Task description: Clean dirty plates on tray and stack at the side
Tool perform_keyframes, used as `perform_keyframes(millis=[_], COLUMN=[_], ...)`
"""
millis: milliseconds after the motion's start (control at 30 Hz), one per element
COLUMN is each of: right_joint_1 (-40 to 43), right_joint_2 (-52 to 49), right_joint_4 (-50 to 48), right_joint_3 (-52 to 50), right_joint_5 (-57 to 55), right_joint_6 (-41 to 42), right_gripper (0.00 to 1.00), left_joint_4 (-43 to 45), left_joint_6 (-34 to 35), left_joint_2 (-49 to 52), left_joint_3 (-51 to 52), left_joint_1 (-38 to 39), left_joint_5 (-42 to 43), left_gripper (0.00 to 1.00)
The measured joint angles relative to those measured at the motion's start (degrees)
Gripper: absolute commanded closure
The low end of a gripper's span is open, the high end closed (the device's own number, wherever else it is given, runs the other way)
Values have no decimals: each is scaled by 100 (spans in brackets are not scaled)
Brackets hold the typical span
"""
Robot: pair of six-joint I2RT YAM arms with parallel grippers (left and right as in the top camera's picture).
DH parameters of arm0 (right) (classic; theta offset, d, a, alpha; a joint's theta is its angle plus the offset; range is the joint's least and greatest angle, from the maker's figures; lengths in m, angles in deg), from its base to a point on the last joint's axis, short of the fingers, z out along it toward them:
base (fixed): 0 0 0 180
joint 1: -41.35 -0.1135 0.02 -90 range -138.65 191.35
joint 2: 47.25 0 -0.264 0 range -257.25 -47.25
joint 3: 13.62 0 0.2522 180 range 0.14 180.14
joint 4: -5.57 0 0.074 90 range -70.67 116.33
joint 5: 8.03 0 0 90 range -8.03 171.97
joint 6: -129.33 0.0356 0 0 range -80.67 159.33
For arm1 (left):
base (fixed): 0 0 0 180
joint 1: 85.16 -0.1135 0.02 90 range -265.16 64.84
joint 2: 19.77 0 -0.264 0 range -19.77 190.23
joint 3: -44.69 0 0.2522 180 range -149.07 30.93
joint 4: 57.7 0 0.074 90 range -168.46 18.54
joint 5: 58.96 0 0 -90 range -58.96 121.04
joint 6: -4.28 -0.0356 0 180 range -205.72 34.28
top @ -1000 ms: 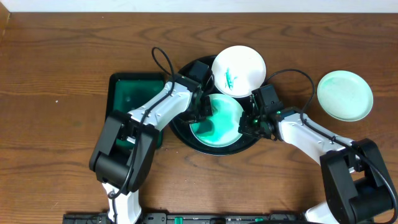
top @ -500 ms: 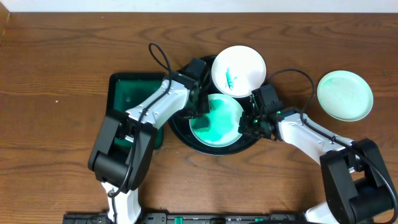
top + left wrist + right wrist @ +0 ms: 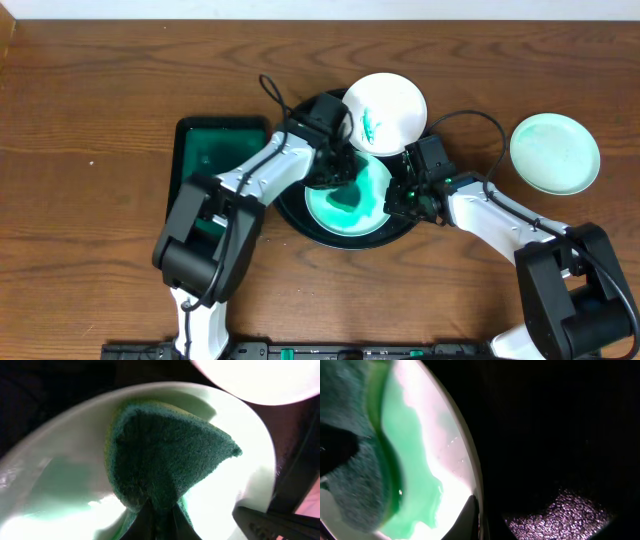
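Observation:
The black tray (image 3: 300,222) holds a mint plate (image 3: 352,212) smeared with green paint. My left gripper (image 3: 338,172) is shut on a dark green sponge (image 3: 165,455) and presses it on that plate (image 3: 245,490). My right gripper (image 3: 393,203) is shut on the plate's right rim (image 3: 465,455), one finger inside and one outside (image 3: 477,512). The sponge shows at the left of the right wrist view (image 3: 350,480). A white plate (image 3: 390,105) with a small green smear rests on the tray's far rim. A pale mint plate (image 3: 555,152) lies on the bare wood at the right.
A rectangular dark green tray (image 3: 205,150) with green liquid lies left of the black tray, under my left arm. The white plate's edge (image 3: 260,380) is close above the sponge. The tray's black floor (image 3: 560,435) lies right of the held plate.
My left gripper has slid the sponge to the right across the smeared plate, toward the white plate. The right gripper and the plates have not moved.

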State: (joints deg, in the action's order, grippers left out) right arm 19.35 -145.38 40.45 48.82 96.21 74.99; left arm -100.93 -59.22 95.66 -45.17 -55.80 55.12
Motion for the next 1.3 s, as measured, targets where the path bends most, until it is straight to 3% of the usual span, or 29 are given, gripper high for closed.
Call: perform_keyframes(millis=[400, 700, 1067, 1300], right_joint_1=[0, 0, 0, 0], right_joint_2=[0, -2, -2, 107], right_joint_4=[44, 83, 63, 197], right_joint_3=[11, 28, 31, 74], right_joint_5=[-31, -37, -44, -179], right_joint_6=[-26, -28, -81, -636], right_gripper=[99, 99, 99, 99], left_joint_4=[92, -177, -1088, -1690], left_joint_6=[26, 24, -129, -151], left_joint_2=[66, 57, -1123, -1552], left_joint_3=[0, -2, 63, 63], left_joint_1=[560, 229, -719, -1239], left_joint_5=[452, 710, -435, -1019], left_gripper=[93, 93, 93, 93])
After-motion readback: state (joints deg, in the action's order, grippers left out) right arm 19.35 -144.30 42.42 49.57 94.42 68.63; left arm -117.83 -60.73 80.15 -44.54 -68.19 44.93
